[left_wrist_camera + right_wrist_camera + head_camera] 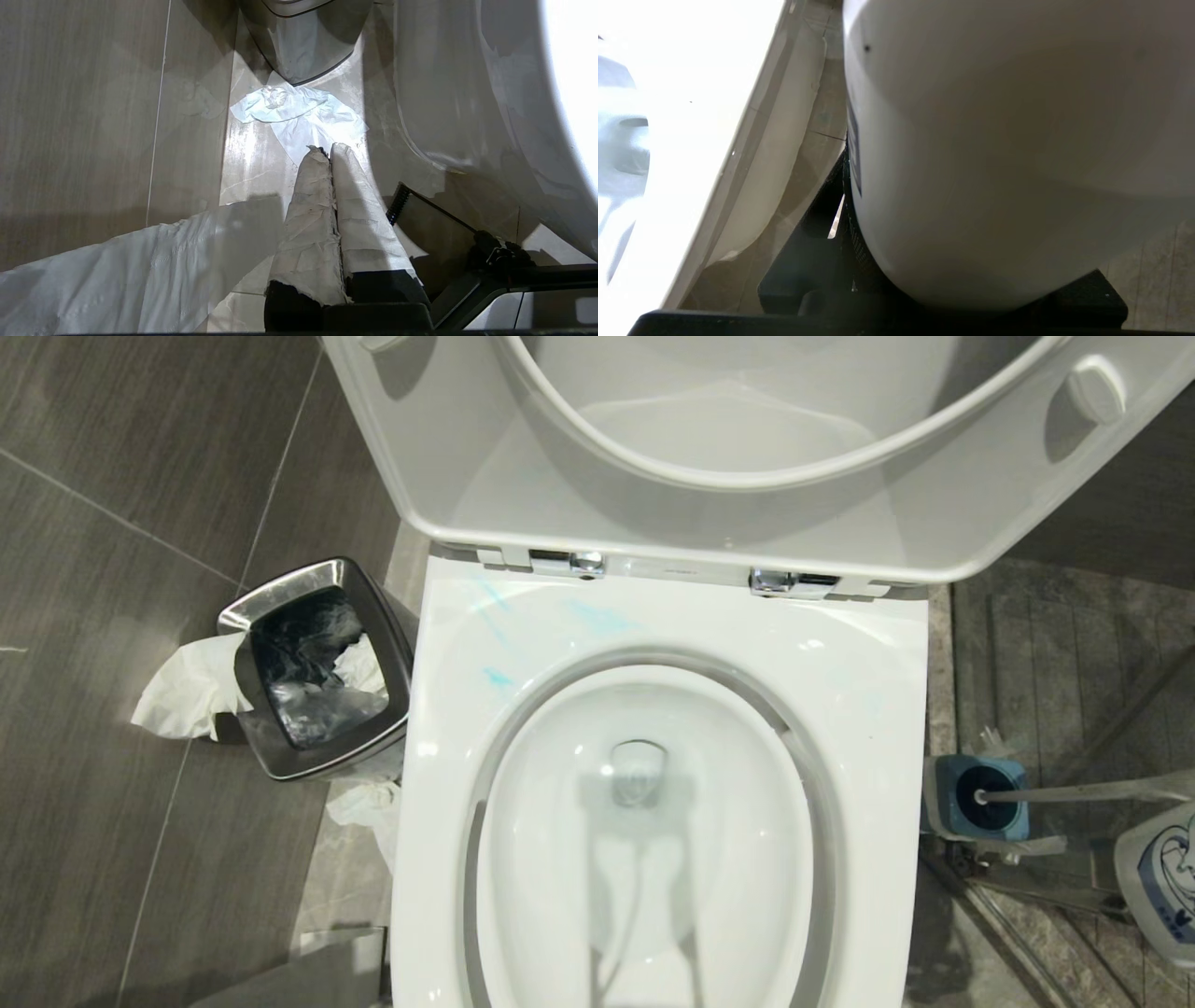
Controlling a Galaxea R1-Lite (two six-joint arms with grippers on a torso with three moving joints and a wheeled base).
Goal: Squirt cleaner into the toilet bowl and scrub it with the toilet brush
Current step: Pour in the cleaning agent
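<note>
Gripping the white cleaner bottle (994,154) in my right claw (859,261) beside the toilet bowl (653,840), I should aim its nozzle under the rim.

This is a bathroom. A white ceramic toilet bowl (896,709) stands with seat and lid (448,476) raised. The floor (121,616) has dark grey tiles. Beside the toilet is a small steel bin (247,607) with crumpled paper (182,691), and on the other side a toilet brush (1074,793) in its blue holder (945,775).
</note>
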